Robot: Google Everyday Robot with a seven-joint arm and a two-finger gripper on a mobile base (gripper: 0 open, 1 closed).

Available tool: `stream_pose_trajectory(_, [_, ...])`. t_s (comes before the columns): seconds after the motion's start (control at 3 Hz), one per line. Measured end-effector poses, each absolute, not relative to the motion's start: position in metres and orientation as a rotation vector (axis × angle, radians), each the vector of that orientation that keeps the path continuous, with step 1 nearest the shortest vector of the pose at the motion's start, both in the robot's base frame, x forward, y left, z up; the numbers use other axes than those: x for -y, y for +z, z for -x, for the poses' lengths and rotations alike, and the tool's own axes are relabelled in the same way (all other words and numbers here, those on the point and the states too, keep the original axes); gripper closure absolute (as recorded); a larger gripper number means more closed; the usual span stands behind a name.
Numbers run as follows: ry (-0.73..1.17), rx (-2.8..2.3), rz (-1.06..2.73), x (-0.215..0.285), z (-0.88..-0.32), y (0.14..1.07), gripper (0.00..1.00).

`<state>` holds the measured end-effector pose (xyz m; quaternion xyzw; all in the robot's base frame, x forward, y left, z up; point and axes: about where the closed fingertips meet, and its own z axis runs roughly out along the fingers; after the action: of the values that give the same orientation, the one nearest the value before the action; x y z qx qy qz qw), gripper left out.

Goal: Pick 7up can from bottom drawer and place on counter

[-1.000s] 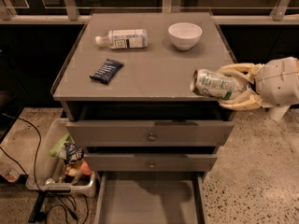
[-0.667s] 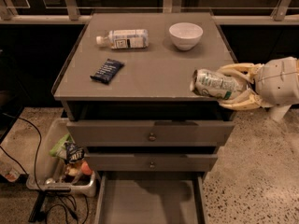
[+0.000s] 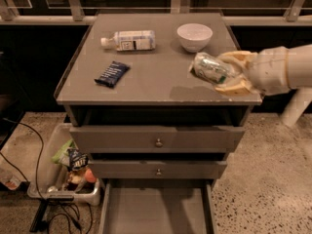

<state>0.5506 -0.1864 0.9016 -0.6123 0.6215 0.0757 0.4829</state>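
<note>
End effector (image 3: 225,73) is hovering at front-right of the table (image 3: 146,89), fingers clamping the 7up can (image 3: 208,67), which is lying sideways just above the top. Below, bottom drawer (image 3: 156,211) is sitting open. Bottle (image 3: 129,39), bowl (image 3: 194,35) & dark packet (image 3: 112,73) are resting on table.

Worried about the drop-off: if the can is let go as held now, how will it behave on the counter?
The can lies sideways in the gripper above the counter's right side; being round, it would probably roll if released that way. The front edge is close, so it might go over. Likely thin metal, it may dent if squeezed hard.
</note>
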Motion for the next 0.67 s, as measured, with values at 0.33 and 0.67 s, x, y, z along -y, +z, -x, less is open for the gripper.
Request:
stream_pose_trajectory(0.33, [0.212,-1.561,1.374,0.176,-0.595,0.906,1.00])
stream_pose_trajectory(0.67, [0.284,-1.621,1.265,0.169,-0.626,0.895,1.00])
